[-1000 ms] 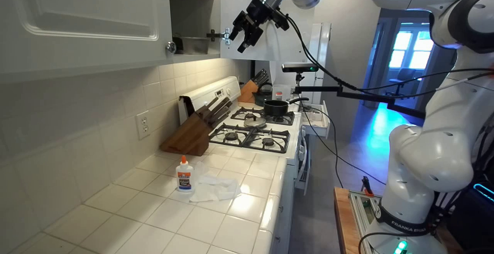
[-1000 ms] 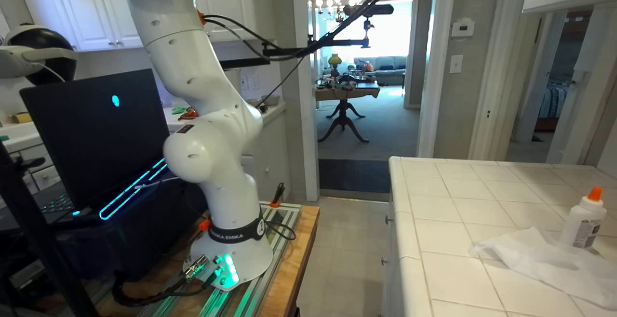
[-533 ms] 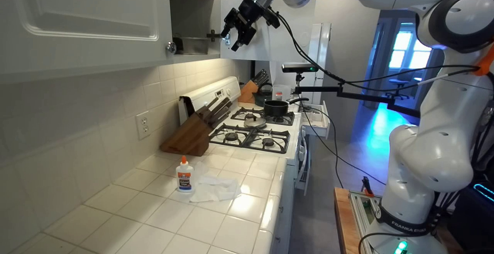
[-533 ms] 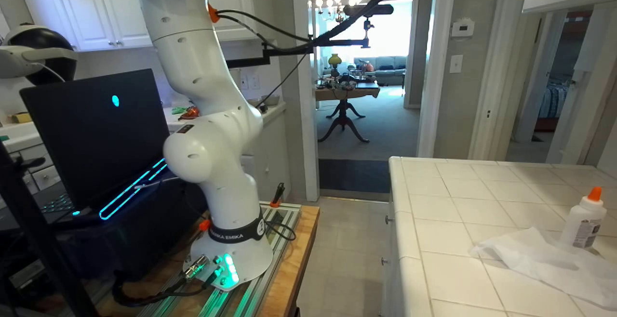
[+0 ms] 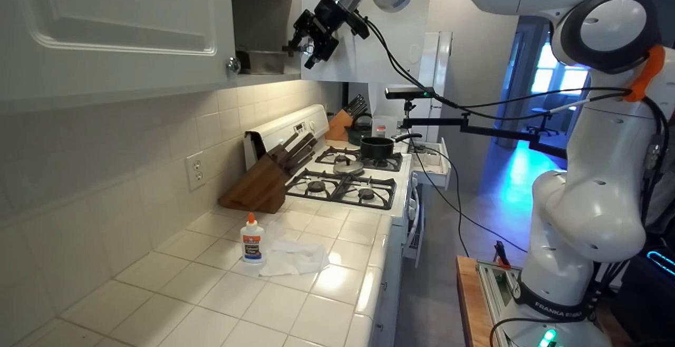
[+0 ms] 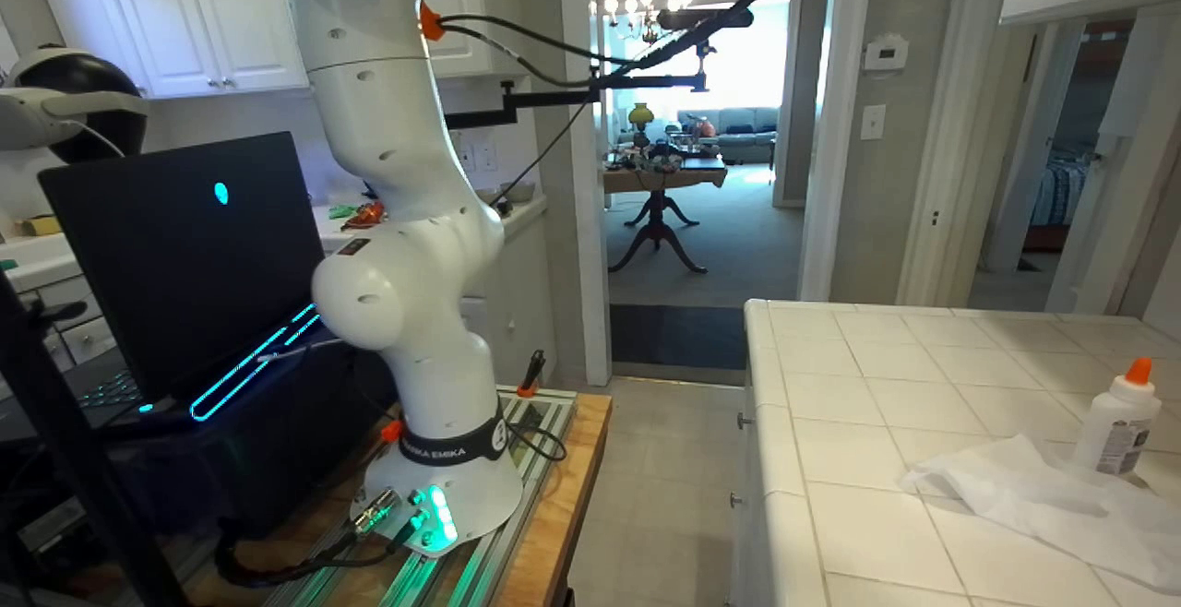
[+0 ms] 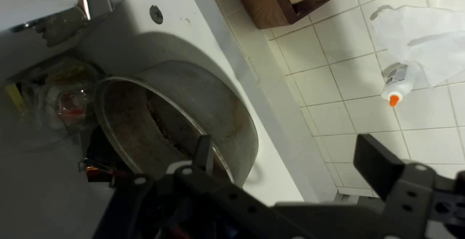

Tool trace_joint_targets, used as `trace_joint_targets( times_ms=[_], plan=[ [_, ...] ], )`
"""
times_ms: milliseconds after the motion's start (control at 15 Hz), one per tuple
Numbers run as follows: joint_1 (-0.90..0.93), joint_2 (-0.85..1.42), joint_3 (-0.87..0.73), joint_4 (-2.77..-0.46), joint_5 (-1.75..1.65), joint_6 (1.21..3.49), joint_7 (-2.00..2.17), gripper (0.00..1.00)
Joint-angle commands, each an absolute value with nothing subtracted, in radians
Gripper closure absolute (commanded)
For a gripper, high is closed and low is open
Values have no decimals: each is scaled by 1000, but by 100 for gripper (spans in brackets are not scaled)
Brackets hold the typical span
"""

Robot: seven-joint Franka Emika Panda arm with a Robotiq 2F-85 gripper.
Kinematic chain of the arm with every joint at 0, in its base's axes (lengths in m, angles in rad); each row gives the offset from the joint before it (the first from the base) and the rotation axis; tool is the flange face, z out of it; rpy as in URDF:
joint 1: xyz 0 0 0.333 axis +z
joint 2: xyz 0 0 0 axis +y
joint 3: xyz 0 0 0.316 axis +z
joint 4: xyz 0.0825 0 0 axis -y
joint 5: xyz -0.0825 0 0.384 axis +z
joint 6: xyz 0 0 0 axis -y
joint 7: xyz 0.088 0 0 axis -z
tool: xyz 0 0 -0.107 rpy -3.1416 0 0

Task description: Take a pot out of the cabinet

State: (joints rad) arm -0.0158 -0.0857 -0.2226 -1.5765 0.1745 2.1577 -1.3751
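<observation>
The grey-steel pot (image 5: 268,62) sits on the bottom shelf of the white cabinet (image 5: 132,67). In the wrist view the pot (image 7: 221,104) shows its rim and worn inside, near the edge of the cabinet shelf (image 7: 270,175); its handle does not show. My gripper (image 5: 299,57) is at the cabinet opening, pointing down and in. In the wrist view the gripper (image 7: 287,151) is open and empty. One finger overlaps the pot's near rim; the other is out past the shelf edge. I cannot tell if the finger touches the pot.
An open cabinet door (image 5: 364,51) with its hinge stands behind my gripper. Packaged items (image 7: 69,104) lie beside the pot. Below are a knife block (image 5: 258,178), a glue bottle (image 5: 252,241), a paper towel (image 5: 295,257) and a black pot (image 5: 377,148) on the stove.
My arm has swung toward the cabinet. The gripper has moved left in an exterior view, coming closer to the pot. The pot has not moved.
</observation>
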Motion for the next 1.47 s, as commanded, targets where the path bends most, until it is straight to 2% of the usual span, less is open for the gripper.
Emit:
trace_joint_targets(
  times_ms=[0,867,933,1000,1067,1400],
  plan=[
    [-44,-24,-201,-1493,231,2143,-1441,0],
    [-81,74,-142,-1370,190,2112,-1483,1],
    [-83,82,-138,-1358,185,2107,-1485,10],
    [-86,89,-134,-1348,180,2102,-1485,15],
    [-88,95,-131,-1340,178,2098,-1487,30],
    [-68,120,-153,-1313,172,2089,-1489,66]
  ],
)
